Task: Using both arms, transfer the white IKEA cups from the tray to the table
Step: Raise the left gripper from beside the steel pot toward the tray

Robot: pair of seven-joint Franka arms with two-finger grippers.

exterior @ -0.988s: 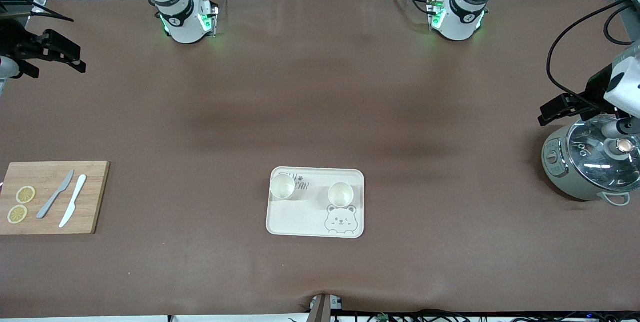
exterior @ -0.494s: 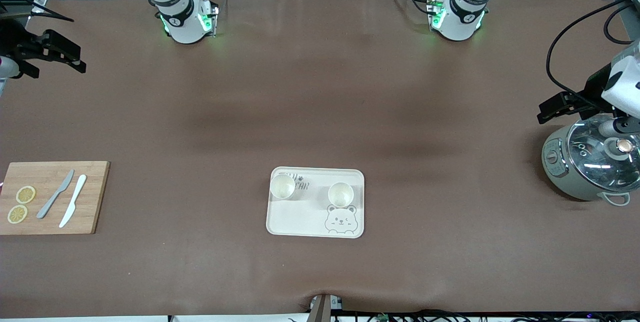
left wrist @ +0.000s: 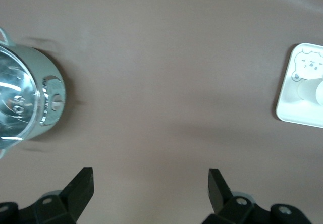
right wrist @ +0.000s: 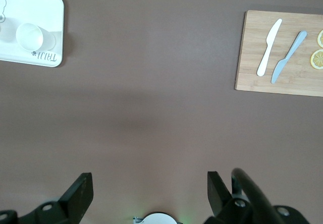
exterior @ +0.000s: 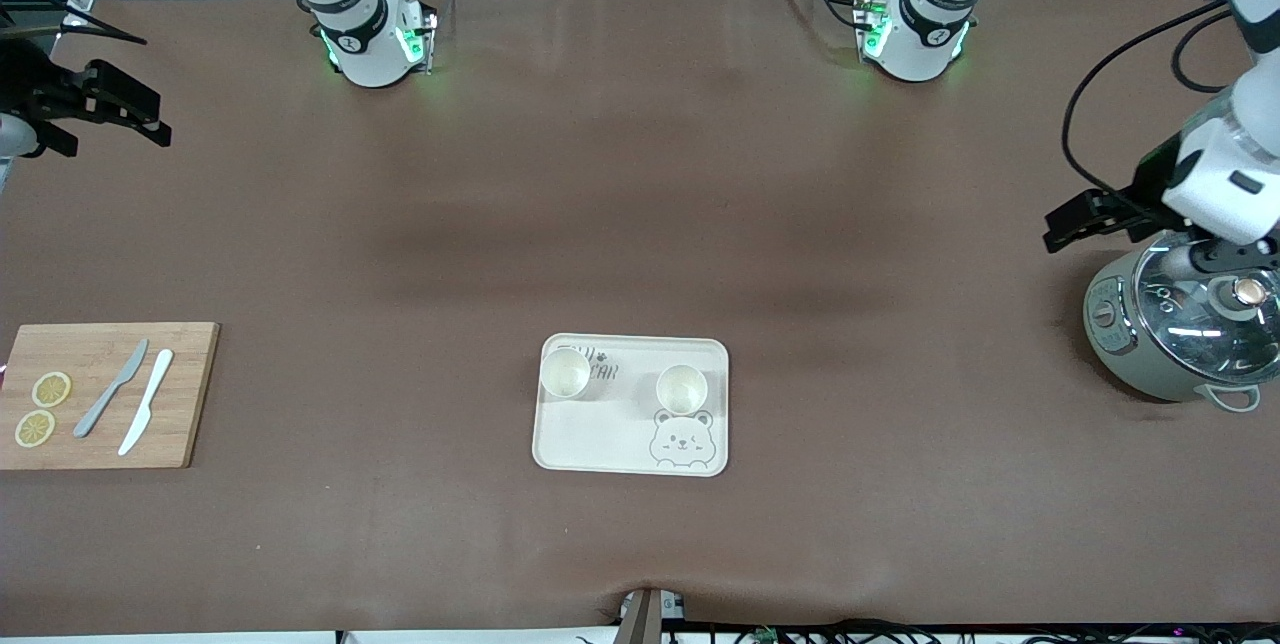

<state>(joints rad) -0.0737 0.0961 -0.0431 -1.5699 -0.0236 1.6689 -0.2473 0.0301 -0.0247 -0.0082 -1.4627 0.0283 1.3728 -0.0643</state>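
Observation:
Two white IKEA cups stand upright on the cream bear tray (exterior: 590, 439), one (exterior: 565, 373) toward the right arm's end and one (exterior: 682, 388) beside the bear drawing. My left gripper (exterior: 1065, 224) is open and empty, up over bare table beside the pot. My right gripper (exterior: 150, 121) is open and empty, up over the right arm's end of the table. The left wrist view shows its open gripper (left wrist: 150, 181), the tray (left wrist: 292, 110) and part of one cup (left wrist: 318, 90). The right wrist view shows its open gripper (right wrist: 149, 186), the tray (right wrist: 50, 12) and one cup (right wrist: 29, 35).
A grey-green pot with a glass lid (exterior: 1180, 324) stands at the left arm's end, also in the left wrist view (left wrist: 25, 103). A wooden cutting board (exterior: 185, 394) with two knives and two lemon slices lies at the right arm's end, also in the right wrist view (right wrist: 252, 75).
My left gripper has shifted from over the pot's edge toward the middle of the table. The right arm, the cups and the tray have not moved.

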